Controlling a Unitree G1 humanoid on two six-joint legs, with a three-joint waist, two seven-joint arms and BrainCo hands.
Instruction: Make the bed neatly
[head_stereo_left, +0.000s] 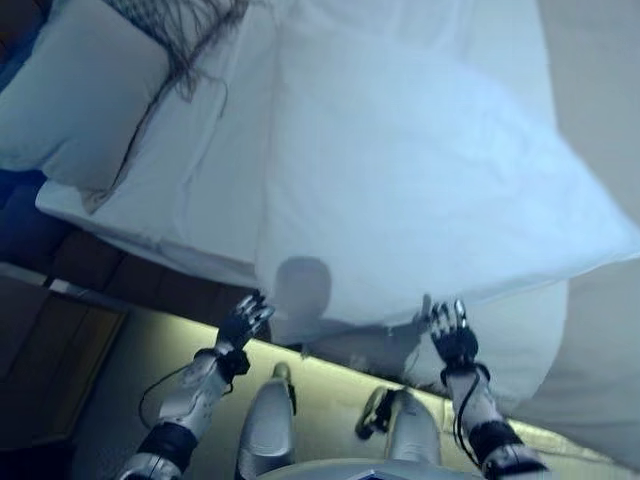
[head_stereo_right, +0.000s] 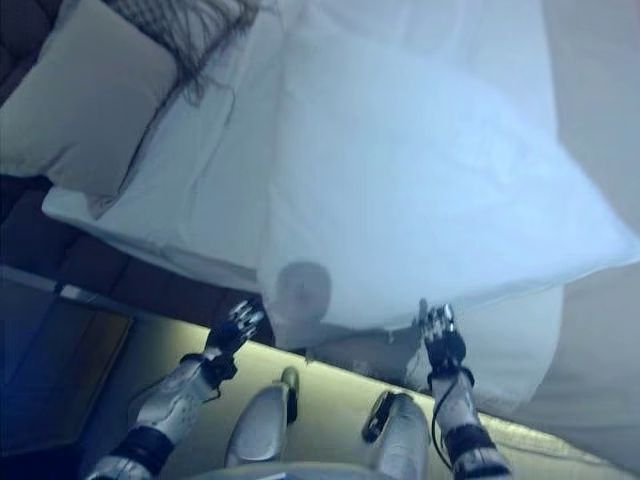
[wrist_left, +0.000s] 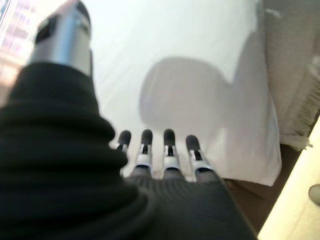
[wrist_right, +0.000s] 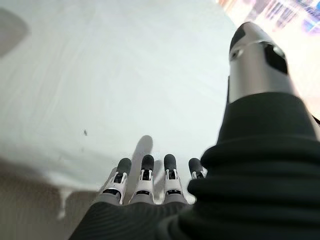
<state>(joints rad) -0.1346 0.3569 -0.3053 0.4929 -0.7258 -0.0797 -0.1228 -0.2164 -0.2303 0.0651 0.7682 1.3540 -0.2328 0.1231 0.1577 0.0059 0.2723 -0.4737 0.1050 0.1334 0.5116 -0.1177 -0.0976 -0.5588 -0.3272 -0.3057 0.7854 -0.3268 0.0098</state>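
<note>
A big white duvet (head_stereo_left: 420, 190) lies across the bed's near side, its lower edge hanging over the white sheet (head_stereo_left: 215, 170). A pillow (head_stereo_left: 80, 95) rests at the upper left beside a dark fringed throw (head_stereo_left: 185, 40). My left hand (head_stereo_left: 243, 322) hovers just below the duvet's near edge, fingers straight and holding nothing. My right hand (head_stereo_left: 452, 332) is raised at the duvet's lower right edge, fingers straight too. In the wrist views the left hand (wrist_left: 160, 150) and right hand (wrist_right: 150, 175) point at white cloth without gripping it.
A grey blanket (head_stereo_left: 600, 120) covers the bed's right side. Pale floor (head_stereo_left: 330, 385) runs along the bed's near edge. A dark wooden bedside unit (head_stereo_left: 50, 350) stands at the lower left.
</note>
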